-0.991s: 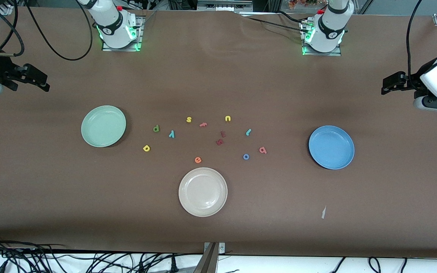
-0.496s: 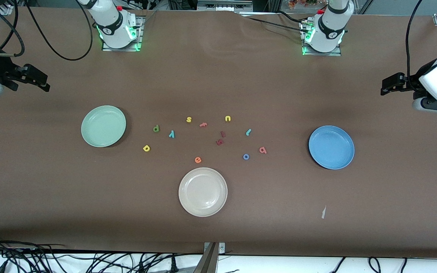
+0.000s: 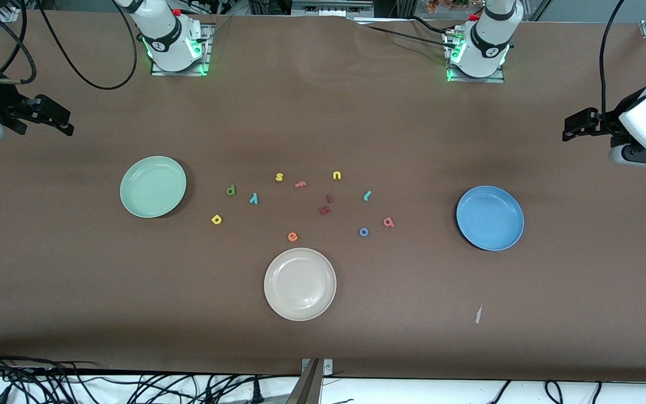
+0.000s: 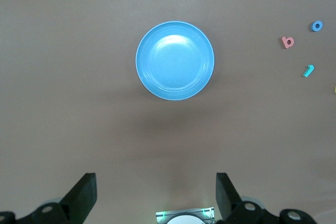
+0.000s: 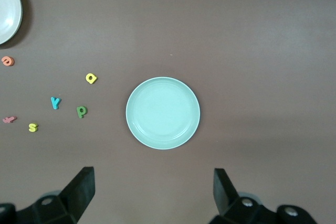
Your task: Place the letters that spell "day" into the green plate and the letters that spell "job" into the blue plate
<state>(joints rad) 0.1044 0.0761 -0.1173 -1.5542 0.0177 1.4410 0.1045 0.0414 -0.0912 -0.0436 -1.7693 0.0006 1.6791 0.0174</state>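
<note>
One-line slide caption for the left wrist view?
Open left gripper high over the empty blue plate, with pink b, blue o and teal j beside it.

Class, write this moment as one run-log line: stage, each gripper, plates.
stage: not started | left gripper: open, above blue plate | right gripper: open, above green plate | both plates: no letters
</note>
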